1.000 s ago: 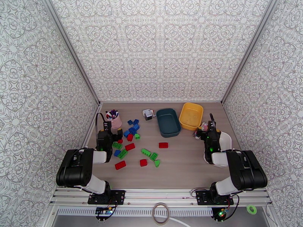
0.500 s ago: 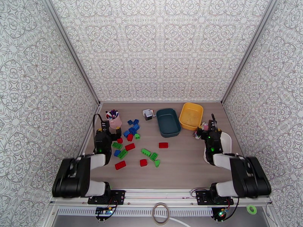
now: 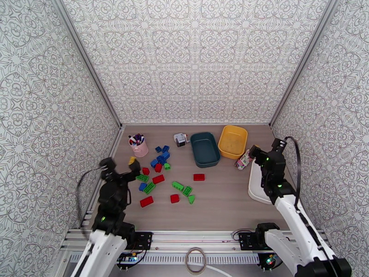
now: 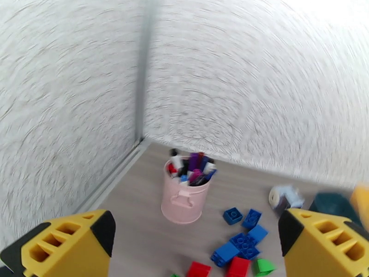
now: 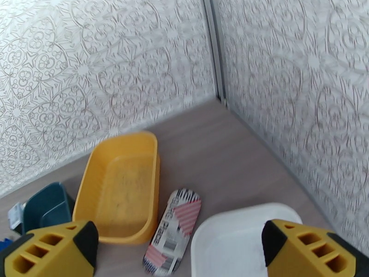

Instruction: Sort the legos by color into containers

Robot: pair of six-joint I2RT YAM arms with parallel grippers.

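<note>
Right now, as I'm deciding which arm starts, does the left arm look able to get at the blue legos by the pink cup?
Probably yes. The left gripper is open, facing the blue legos, and nothing tall stands between. The pink cup stands close beside them and could be brushed.

I log the legos [image 3: 159, 178] as red, green and blue. One dark teal tub [image 3: 205, 151], one yellow tub [image 3: 233, 141], one white tub [image 3: 257, 182]. Pink cup [image 4: 184, 201] with purple, red and black pens [image 4: 196, 163]. Cube gadget [image 3: 181, 139] white-grey. Walls [image 3: 198, 56] white with grey floral tracery. Table [image 3: 221, 199] grey-brown woodgrain. Packet [image 5: 173, 227] striped pink, black, white.
</note>
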